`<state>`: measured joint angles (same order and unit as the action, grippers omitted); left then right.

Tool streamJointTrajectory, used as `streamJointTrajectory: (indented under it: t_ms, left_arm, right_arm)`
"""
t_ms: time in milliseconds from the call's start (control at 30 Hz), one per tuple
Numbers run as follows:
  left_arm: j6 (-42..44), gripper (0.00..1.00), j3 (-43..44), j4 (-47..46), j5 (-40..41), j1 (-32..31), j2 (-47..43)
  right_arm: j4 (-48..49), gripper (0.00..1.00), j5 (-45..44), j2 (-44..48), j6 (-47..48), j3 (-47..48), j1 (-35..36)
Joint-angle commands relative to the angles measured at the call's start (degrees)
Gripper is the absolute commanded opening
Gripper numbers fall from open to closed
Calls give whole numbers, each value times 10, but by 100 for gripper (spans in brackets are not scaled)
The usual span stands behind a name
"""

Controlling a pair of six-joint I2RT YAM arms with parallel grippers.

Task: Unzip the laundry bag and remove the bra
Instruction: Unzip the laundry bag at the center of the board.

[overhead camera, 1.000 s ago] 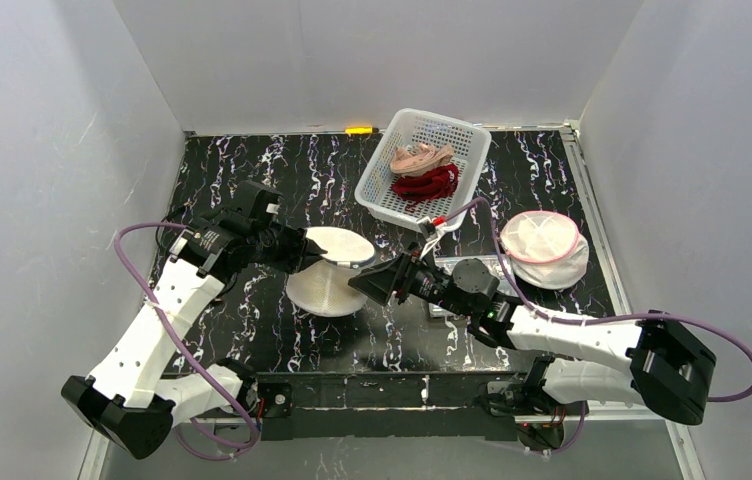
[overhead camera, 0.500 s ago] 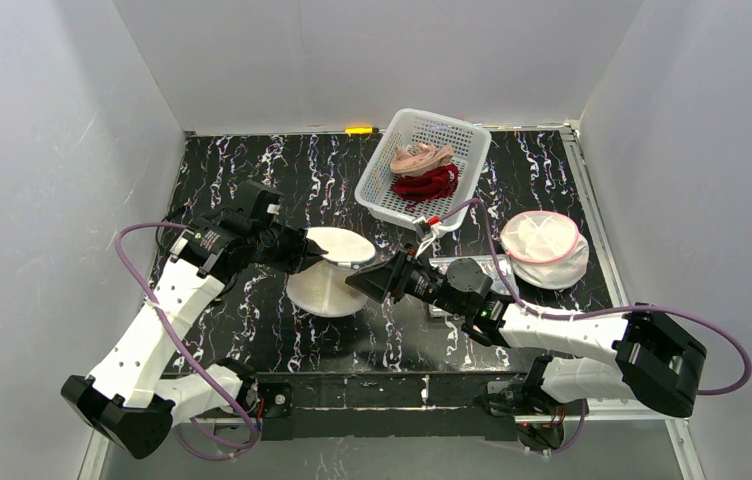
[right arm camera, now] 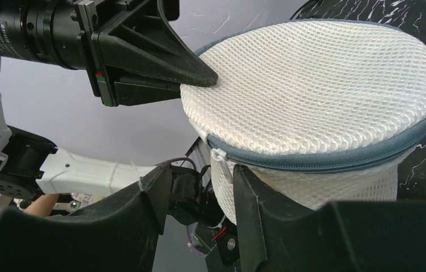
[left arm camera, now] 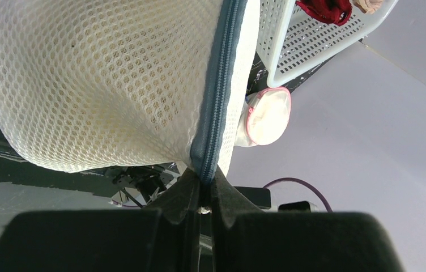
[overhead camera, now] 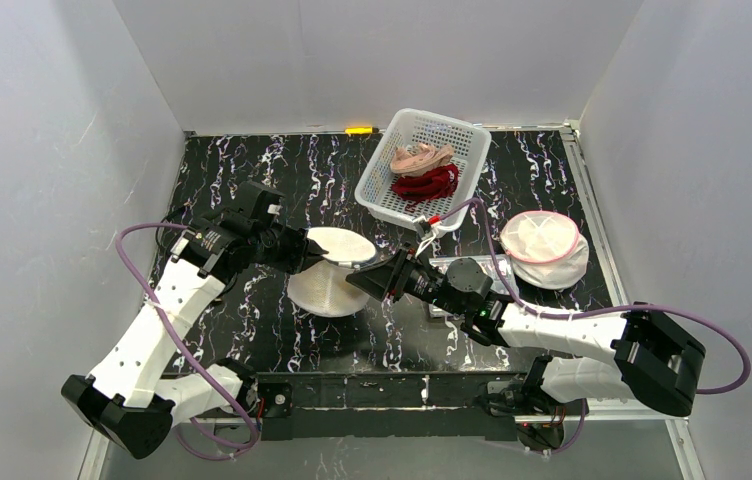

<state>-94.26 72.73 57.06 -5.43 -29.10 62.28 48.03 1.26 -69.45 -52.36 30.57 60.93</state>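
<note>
The laundry bag (overhead camera: 330, 272), zipped, stands at nine o'clock from the table (overhead camera: 252, 180) centre. At its nine o'clock the left gripper (left arm camera: 205, 190) is clamped on its edge. At three o'clock the right gripper (right arm camera: 199, 175), half-wide, straddles the zipper pull (right arm camera: 217, 157). Best to centre it, then close fully before pulling.

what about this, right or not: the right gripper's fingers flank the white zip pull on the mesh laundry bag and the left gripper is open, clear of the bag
Not quite. The left gripper is shut on the mesh laundry bag's grey zip seam, as the left wrist view shows. The right gripper does straddle the white zip pull.
</note>
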Motion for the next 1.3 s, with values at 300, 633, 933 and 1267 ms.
streamJointTrajectory:
  t_ms: [300,633,933,1267]
  left_arm:
    - [-6,0,-2,-2,-4,-3,-9]
    - [-1,0,-2,-4,-6,-3,-7]
    - [18,0,0,-16,-14,-4,2]
    - [228,0,-95,-181,-56,-3,7]
  right_arm:
    - [-1,40,-47,20,8,17,3]
    - [-14,25,-50,17,12,23,3]
    - [-44,1,-51,20,31,33,3]
    - [-330,1,-111,46,196,110,5]
